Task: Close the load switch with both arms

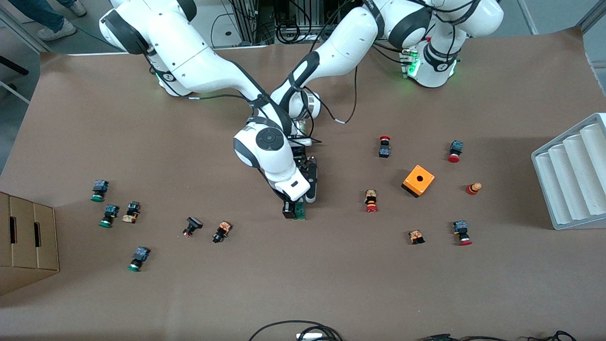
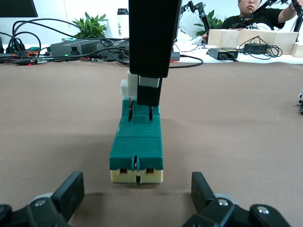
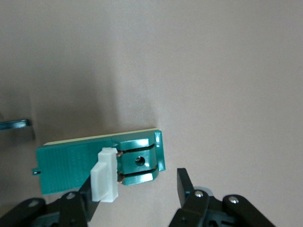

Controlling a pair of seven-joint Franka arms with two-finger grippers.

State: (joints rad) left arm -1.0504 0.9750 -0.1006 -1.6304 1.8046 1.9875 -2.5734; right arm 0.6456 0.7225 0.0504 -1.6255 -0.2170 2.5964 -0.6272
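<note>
The load switch [image 1: 299, 211] lies flat on the brown desk [image 1: 331, 284] near its middle, under both arms' wrists. It is a small green block on a cream base with a white sliding piece [image 3: 105, 181] at one end. It looks light, rigid moulded plastic, likely to skid on the smooth paper if pushed from one side only, so its long flat flanks seem the best place to brace it. The right pincer [image 3: 135, 185] straddles the slider end, fingers apart, one finger just beside the white piece. The left pincer [image 2: 135, 191] hangs low at the opposite end, fingers spread wide, gripping nothing.
</note>
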